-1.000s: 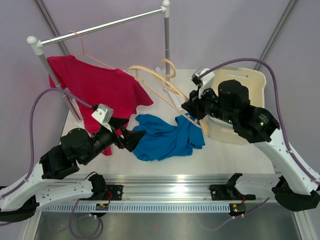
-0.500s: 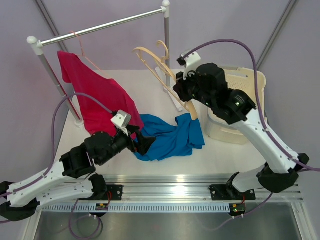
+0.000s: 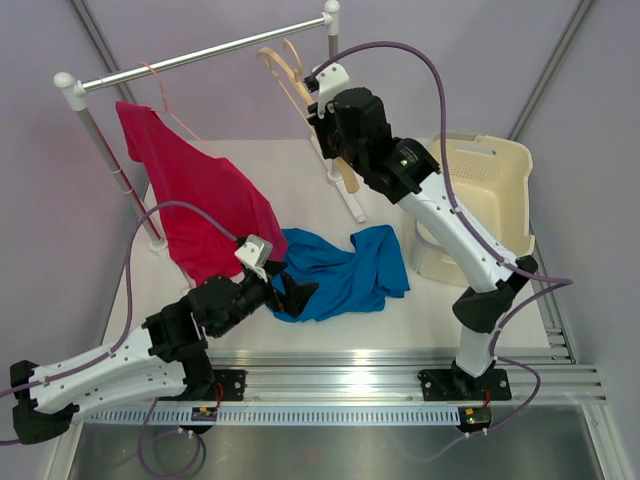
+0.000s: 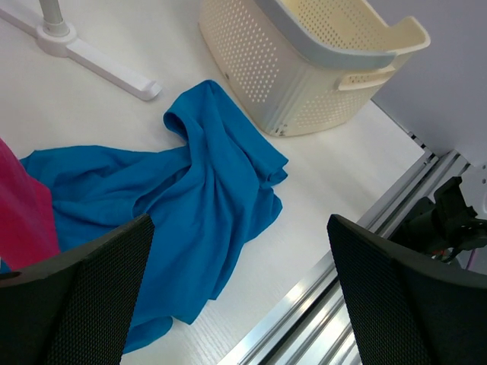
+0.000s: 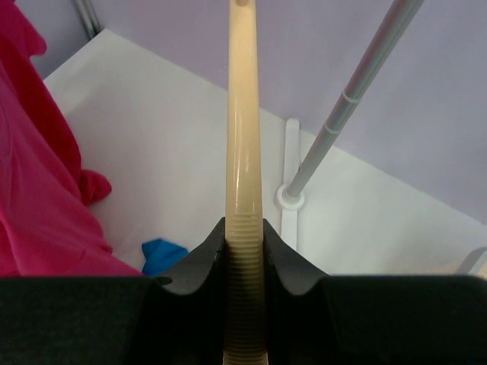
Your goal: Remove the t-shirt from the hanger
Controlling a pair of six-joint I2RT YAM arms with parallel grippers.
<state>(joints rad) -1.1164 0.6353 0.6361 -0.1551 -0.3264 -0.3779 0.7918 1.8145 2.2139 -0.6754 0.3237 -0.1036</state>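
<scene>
**Bright, even, diffuse light in every view; shadows soft and few.**
From overhead, the white table (image 3: pixel 300 180) was evenly lit, with only faint shadows under the blue t-shirt (image 3: pixel 340 270). The aluminium rail (image 3: pixel 340 365) at the near edge carried a pale glare, and the chrome bar (image 3: pixel 220 48) glinted. In the left wrist view the dark fingers (image 4: pixel 76 296) were fairly sharp, and the cloth and basket (image 4: pixel 319 68) stayed sharp. In the right wrist view the hanger (image 5: pixel 245 152) bore a long highlight, and its ribbed near end and the black pads (image 5: pixel 190 266) were distinct.
</scene>
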